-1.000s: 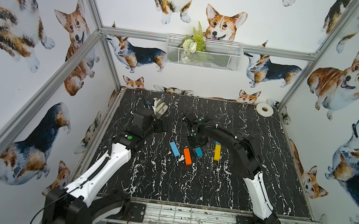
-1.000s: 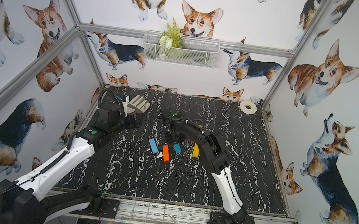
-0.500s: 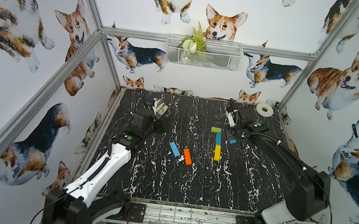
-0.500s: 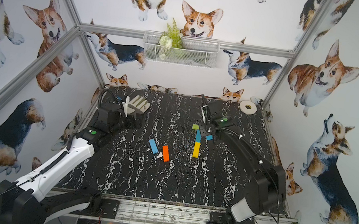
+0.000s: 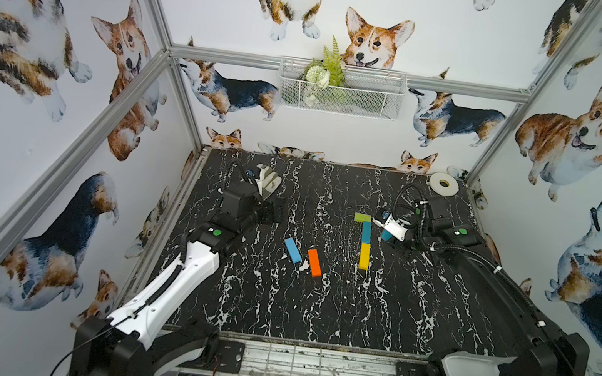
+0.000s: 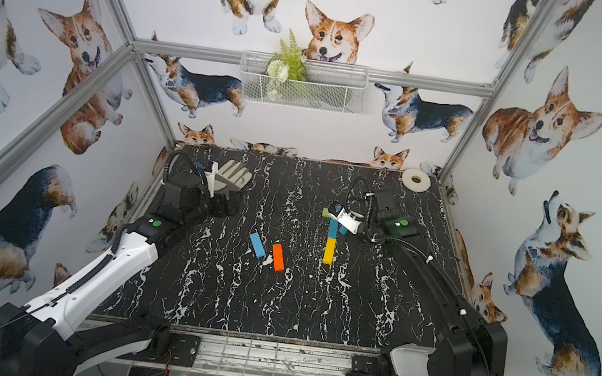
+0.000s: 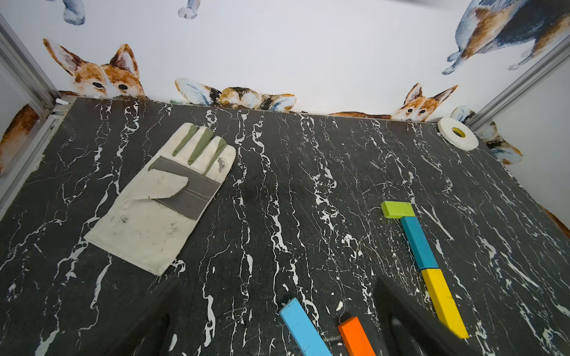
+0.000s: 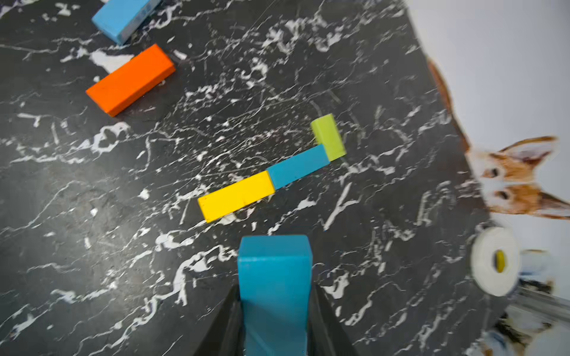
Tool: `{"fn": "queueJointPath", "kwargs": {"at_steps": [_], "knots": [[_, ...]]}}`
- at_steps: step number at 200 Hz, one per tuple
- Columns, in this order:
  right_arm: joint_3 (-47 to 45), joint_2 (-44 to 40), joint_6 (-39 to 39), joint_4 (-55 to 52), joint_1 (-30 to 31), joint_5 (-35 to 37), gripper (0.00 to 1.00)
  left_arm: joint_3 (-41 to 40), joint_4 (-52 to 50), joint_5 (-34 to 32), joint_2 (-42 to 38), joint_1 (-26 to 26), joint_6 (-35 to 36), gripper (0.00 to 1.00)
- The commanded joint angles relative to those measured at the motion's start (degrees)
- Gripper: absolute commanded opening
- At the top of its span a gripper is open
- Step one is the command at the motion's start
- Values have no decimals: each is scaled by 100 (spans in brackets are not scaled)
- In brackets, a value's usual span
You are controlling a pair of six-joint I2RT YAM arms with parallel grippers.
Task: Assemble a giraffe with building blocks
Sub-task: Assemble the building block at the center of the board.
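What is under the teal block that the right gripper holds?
Only bare marble table shows around the teal block; the spot directly beneath is hidden by the block.

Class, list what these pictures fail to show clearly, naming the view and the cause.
- Held teal block: near end hidden between the right gripper's fingers, right wrist view.
- Light-blue block and orange block: cut off by the frame edge, left wrist view.
- Green block: partly behind the right gripper, in a top view.
- Tape roll: blurred, right wrist view.
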Motion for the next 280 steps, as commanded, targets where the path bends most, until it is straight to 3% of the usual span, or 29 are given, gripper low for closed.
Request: {"fn": "queueJointPath", "kwargs": {"at_steps": [1,31,62,144,145,146,147,149,152,187,280], "knots": [[195,327,-40,-790,40,-734,0,-5,156,19,-18,-7,-86,100],[453,1066,-423,-1417,-3,-526,0,20,161,61,19,-7,-95,100],[429,1577,-593,-1342,3,214,0,12,174,83,11,-7,-103,100],[512,2537,-1083,-841,66,673,0,21,174,92,20,-4,-90,100],[514,2544,-1081,-832,66,683,47,21,174,92,19,-5,-92,100],[519,2552,-1088,-827,75,688,25,21,174,92,19,-6,-89,100],[526,2565,-1092,-820,75,699,13,26,174,92,19,-6,-88,100],[525,2579,-1093,-791,78,725,5,27,174,87,24,-5,-89,100],[518,2597,-1089,-745,83,758,2,30,173,91,20,-7,-89,100],[99,2481,-1258,3,190,963,4,30,174,91,28,-6,-78,100],[417,2963,-1521,-116,283,685,3,33,157,74,46,-15,-40,100]]}}
